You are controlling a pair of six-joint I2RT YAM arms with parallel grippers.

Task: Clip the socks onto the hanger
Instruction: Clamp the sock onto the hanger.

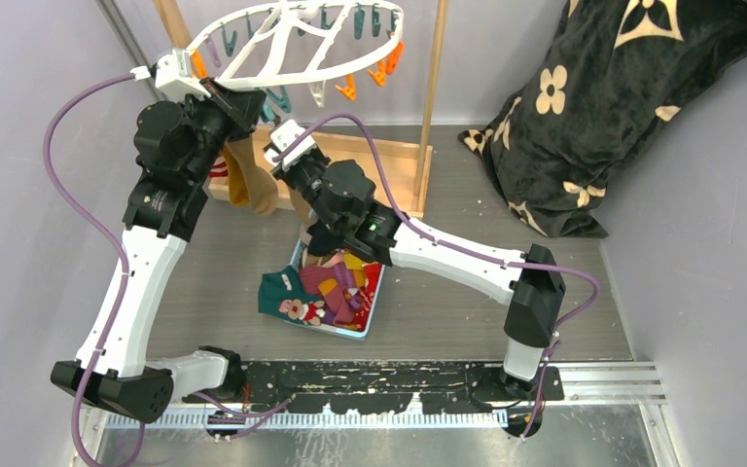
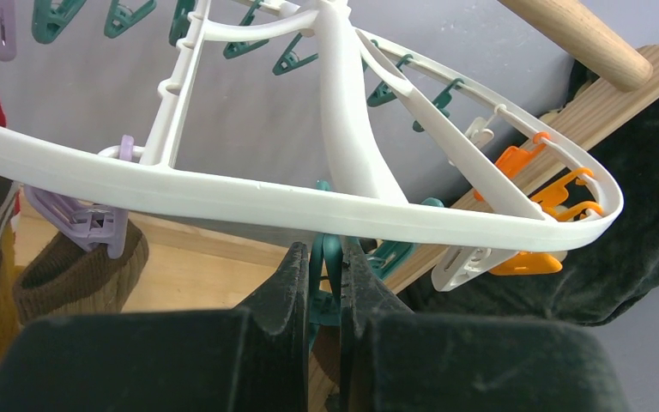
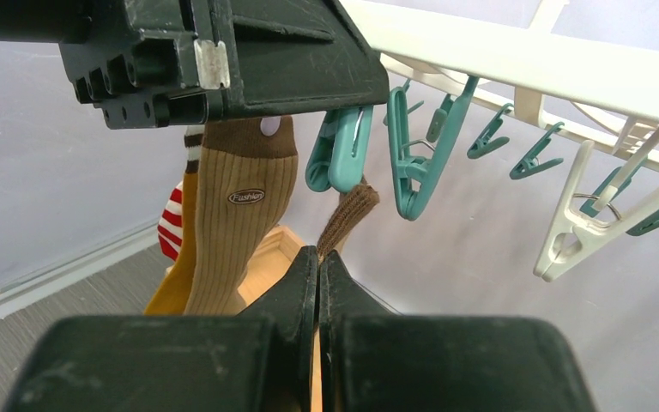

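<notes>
Beneath the white hanger (image 2: pixel 223 193), left gripper (image 2: pixel 326 262) squeezing a teal clip (image 2: pixel 333 247), right gripper (image 3: pixel 318 257) clamped on a brown sock (image 3: pixel 349 210)

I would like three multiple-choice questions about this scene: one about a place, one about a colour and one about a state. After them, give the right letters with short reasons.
1. Where do the loose socks lie?
A) in a tray
B) in a drawer
C) on a chair

2. What colour is the clip that the left hand pinches?
A) orange
B) teal
C) white

3. In what state is the right hand?
A) open and empty
B) shut on a brown sock
C) shut on a spoon

Answers:
1 A: the top view shows them piled in the tray.
2 B: the left wrist view shows teal plastic in its grip.
3 B: the ribbed brown sock rises out of its closed grip.
</notes>
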